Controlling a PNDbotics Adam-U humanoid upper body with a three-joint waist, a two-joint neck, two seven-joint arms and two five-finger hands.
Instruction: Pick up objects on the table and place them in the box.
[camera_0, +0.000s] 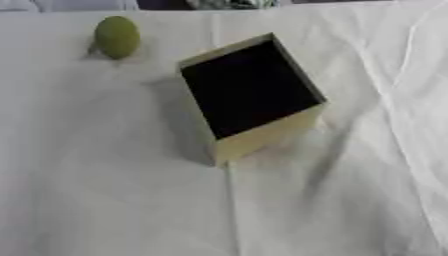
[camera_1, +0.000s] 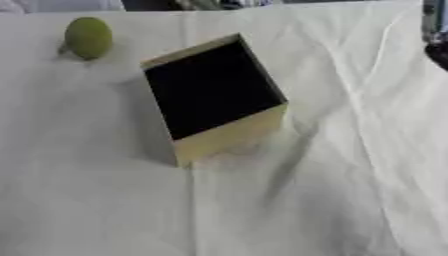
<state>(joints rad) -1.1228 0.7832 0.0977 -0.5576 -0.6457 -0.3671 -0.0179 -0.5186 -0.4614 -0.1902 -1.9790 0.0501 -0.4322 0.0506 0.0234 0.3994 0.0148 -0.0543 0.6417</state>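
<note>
A yellow-green round object (camera_0: 116, 37) lies on the white cloth at the far left of the table. To its right, near the middle, stands an open box (camera_0: 265, 133) with pale tan walls and a dark inside, turned at an angle. Nothing can be made out inside the box. Part of my right hand shows at the right edge of the right eye view.
A wrinkled white cloth (camera_0: 332, 200) covers the whole table. A dark shape (camera_1: 437, 52) shows at the right edge in the right eye view. The table's far edge runs along the top of the picture.
</note>
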